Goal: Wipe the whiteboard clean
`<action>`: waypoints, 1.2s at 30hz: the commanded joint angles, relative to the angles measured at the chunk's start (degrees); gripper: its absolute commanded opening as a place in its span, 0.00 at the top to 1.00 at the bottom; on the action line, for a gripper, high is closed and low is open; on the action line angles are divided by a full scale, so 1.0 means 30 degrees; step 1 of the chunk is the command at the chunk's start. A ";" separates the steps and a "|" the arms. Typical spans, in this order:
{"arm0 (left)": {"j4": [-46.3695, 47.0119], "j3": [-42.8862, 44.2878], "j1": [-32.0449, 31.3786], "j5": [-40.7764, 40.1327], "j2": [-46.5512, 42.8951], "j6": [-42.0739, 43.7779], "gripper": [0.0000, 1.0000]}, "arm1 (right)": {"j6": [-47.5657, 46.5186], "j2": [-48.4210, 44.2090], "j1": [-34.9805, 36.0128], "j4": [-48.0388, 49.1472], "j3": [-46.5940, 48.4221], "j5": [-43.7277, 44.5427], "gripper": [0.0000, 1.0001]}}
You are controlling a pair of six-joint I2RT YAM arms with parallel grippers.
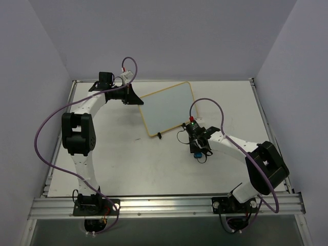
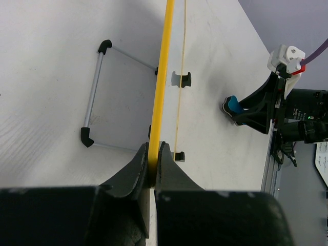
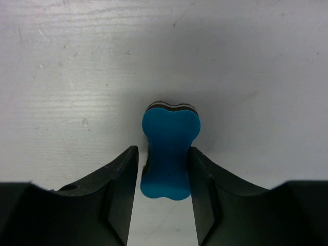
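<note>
The whiteboard stands tilted at the back middle of the table, and its face looks blank in the top view. My left gripper is shut on its yellow rim at the left corner, with the jaws pinching the edge. The blue bone-shaped eraser lies on the table just right of the board's near corner. My right gripper is down around it, open. The right finger touches the eraser and a narrow gap shows at the left finger. The eraser also shows in the left wrist view.
A wire stand with black ends folds out from the board's back. Two black clip feet sit at its lower edge. The aluminium rail runs along the table's near edge. Grey walls close in the table on three sides.
</note>
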 commanded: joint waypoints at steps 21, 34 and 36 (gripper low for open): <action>0.0387 -0.0951 0.0476 -0.5575 -0.0698 0.2355 0.97 | -0.0147 -0.4934 0.0550 -0.2561 0.0784 0.2147 0.32; 0.1090 -0.1976 0.0418 -0.7478 -0.1929 0.2589 0.95 | -0.0058 -0.5226 0.0579 -0.2532 0.0667 0.2236 0.32; 0.1148 -0.2034 0.0476 -0.7739 -0.1988 0.2590 0.94 | -0.0087 -0.5255 0.0579 -0.2531 0.0638 0.2207 0.32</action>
